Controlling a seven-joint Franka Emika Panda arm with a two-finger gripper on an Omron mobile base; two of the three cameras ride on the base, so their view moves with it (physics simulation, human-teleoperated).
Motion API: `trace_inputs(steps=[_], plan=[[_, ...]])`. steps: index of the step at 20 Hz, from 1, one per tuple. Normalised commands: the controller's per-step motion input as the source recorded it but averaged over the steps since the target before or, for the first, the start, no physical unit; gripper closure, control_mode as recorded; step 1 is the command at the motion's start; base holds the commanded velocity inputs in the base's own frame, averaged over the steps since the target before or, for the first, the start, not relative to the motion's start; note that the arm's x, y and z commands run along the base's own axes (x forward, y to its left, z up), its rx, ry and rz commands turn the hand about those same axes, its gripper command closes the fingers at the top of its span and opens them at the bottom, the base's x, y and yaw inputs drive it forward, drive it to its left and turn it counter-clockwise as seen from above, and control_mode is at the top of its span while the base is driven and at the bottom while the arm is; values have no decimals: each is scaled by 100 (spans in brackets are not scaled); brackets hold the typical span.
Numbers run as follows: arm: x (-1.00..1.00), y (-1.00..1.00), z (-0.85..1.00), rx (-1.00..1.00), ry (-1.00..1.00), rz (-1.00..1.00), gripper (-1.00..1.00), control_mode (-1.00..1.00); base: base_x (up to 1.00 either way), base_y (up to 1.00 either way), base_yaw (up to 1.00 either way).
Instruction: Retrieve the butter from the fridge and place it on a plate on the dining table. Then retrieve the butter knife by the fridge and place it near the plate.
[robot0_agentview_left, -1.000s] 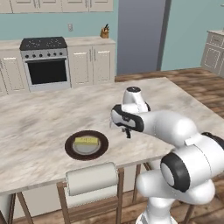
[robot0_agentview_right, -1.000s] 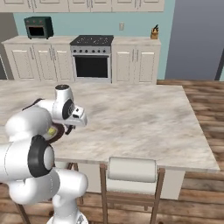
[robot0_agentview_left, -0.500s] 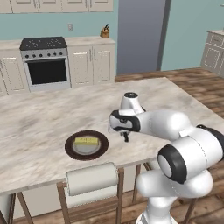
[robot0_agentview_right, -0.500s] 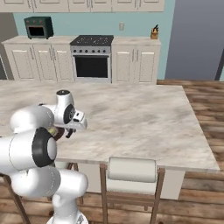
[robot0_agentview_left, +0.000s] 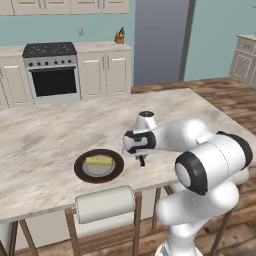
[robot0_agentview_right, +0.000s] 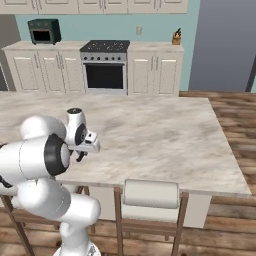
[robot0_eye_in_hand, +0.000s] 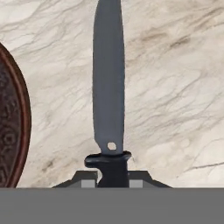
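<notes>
Gripping: gripper clamped on handle of butter knife, jaws drawn in tight on it, dark handle pinched at the very base of the hand view.
Knife axis: blade running straight out from the jaws, lengthwise up the hand view, across the line of sight, flat grey face turned up, small hole near the guard.
Height: knife hanging low over dining table; contact with the stone not clear from these views.
Plate side: dark rim of plate curving along the left edge of the hand view, blade lying parallel to that rim and just beside it, not over it.
Plate from base: plate close to the near table edge, just left of the gripper in the left base view.
Butter: butter lying on the plate's grey centre, so first half of the task judged done.
Step in hand: setting the knife down near the plate, judged nearly finished.
Coming move: short lowering onto bare stone beside the rim, then release; no sideways shift judged necessary.
Risk: blade tip sliding or rolling toward the rim on release.
Beyond: chair tucked under the near edge, stove and fridge along the far wall.
</notes>
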Motion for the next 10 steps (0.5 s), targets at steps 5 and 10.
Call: trace_inputs(steps=[5,10], plan=[[13,3,-32,0,5,0,100,-100,0,0,0],[18,3,-30,0,4,0,100,-100,0,0,0]])
